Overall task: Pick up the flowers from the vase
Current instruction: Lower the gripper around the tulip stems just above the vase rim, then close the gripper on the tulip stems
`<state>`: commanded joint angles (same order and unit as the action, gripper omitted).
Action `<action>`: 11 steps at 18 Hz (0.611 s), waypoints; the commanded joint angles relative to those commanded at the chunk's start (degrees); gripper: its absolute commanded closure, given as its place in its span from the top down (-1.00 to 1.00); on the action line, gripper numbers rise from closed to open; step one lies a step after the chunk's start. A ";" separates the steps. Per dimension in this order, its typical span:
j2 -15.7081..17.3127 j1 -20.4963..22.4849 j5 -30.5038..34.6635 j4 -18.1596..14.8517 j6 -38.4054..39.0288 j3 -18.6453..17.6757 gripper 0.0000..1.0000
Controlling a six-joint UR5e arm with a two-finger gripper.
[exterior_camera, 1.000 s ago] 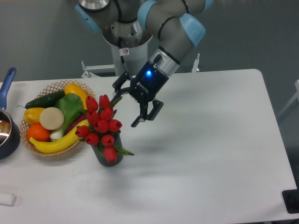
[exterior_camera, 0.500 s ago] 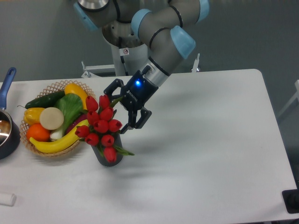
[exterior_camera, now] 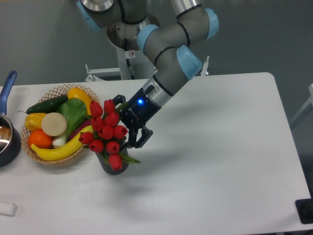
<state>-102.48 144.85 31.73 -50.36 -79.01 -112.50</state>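
The flowers (exterior_camera: 104, 131), a bunch of red tulips with green leaves, stand in the vase (exterior_camera: 119, 168). The vase is small and dark, and the blooms hide most of it. My gripper (exterior_camera: 125, 123) is open and pressed up against the right side of the bunch. One finger reaches past the top tulips and the other finger (exterior_camera: 138, 138) sits low beside the right-hand blooms. The tulips hide whether the pads touch the stems.
A wicker basket (exterior_camera: 57, 90) of fruit and vegetables sits just left of the flowers. A dark pan with a blue handle (exterior_camera: 7, 84) is at the left edge. A small white object (exterior_camera: 7, 209) lies at the front left, and a black item (exterior_camera: 305, 211) at the front right corner.
The gripper has moved left and down, from open space right of the bunch to right against the tulips. Its jaws stay open. The flowers and vase have not moved.
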 joint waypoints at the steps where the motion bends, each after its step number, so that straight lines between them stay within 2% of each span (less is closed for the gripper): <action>1: 0.00 -0.27 0.00 0.00 0.00 -0.09 1.00; 4: 0.09 -0.27 0.00 0.00 0.09 -0.53 0.98; 8: 0.09 -0.27 -0.09 0.00 0.35 -0.44 0.30; 11: 0.17 -0.09 -0.09 0.00 0.35 -0.70 0.03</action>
<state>-102.31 144.75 31.64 -50.36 -78.66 -113.20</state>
